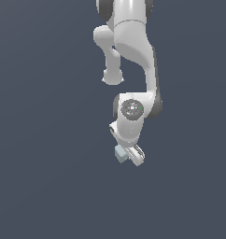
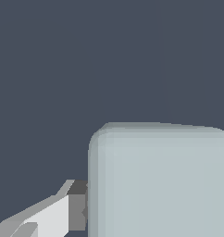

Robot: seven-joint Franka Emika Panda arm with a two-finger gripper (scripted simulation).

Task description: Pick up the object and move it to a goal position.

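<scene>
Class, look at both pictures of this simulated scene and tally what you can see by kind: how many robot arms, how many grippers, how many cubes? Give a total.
Robot arm, white: 1
Gripper, white: 1
Cube, pale grey-blue, at the gripper: 1
Total: 3

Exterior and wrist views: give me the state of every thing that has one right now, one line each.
cube: pale grey-blue, at the gripper's tip; it fills much of the wrist view, against one finger pad.
gripper: pointing down, cube beside its fingers; only one finger shows in the wrist view, so a closed grip cannot be confirmed.
arm: bent, reaching down from the exterior view's top.
</scene>
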